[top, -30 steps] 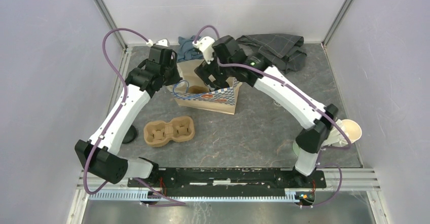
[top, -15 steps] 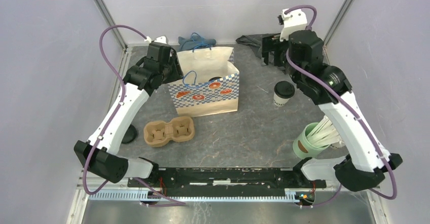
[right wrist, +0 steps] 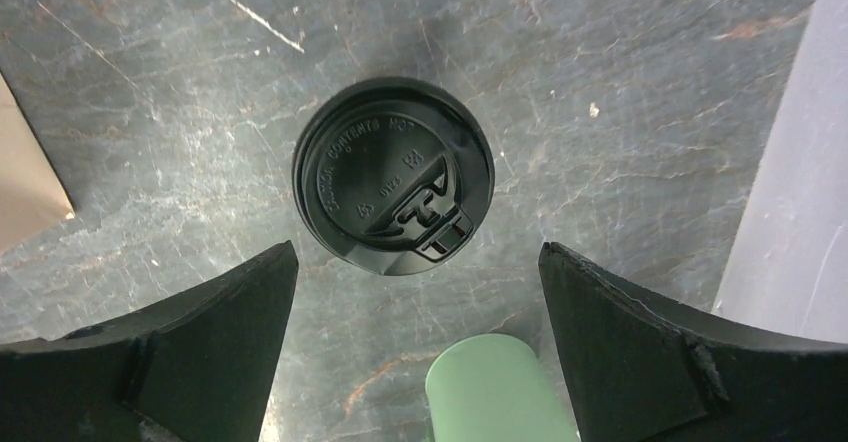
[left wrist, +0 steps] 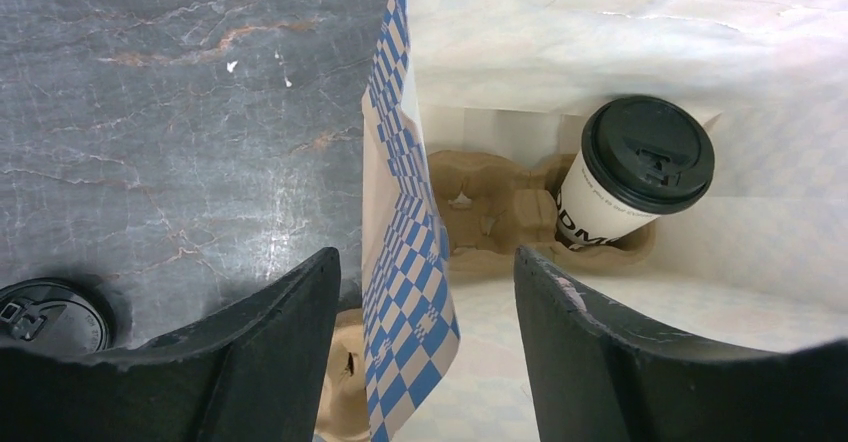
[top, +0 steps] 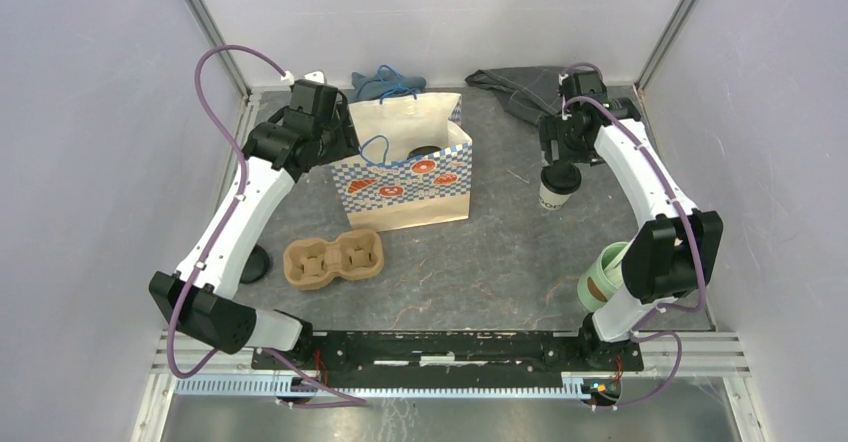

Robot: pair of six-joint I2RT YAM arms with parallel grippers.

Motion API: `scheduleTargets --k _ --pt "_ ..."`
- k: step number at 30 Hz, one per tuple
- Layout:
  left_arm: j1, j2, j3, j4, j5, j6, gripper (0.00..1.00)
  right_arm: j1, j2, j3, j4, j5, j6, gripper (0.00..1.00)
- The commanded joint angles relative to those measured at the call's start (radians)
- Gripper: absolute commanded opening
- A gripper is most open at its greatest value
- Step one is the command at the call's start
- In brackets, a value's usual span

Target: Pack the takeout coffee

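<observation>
Near end first: brown cup carrier (top: 333, 258) at approx 8 o'clock of table centre, loose black lid (top: 255, 262) at its 9, mint-green cup (top: 598, 274) w/ white sticks at 4. Farther out, my right pincer (right wrist: 417, 252) is spread wide, right above the takeout coffee (top: 553, 190). That stands upright on the table at 3 o'clock of the paper bag (top: 405, 187), nothing touching its lid. Left pincer (left wrist: 422, 262) is spread too, straddling the bag's 9 o'clock wall, pinching nothing afaict. Inside the bag, another lidded cup (left wrist: 640, 167) sits in a second carrier (left wrist: 490, 207). Way back: blue cloth (top: 385, 82) at 12, dark cloth (top: 520, 92) at 1.
</observation>
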Motion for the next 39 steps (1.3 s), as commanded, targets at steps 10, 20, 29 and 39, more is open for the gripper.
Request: scheduleTargets --k 10,20,29,39 --pt "0.017 -0.006 0.065 -0.014 0.042 0.034 0.77 -0.085 0.025 -0.080 0.098 -0.215 -0.095 0.97" --pt "0.018 0.009 0.066 -0.012 0.056 0.034 0.78 -0.084 0.057 -0.058 0.092 -0.238 -0.107 0.96" --pt "0.019 0.010 0.056 -0.008 0.063 0.027 0.71 -0.085 0.072 -0.053 0.089 -0.192 -0.125 0.91" --pt "0.020 0.011 0.052 -0.007 0.058 0.030 0.69 -0.084 0.083 -0.056 0.103 -0.174 -0.131 0.91"
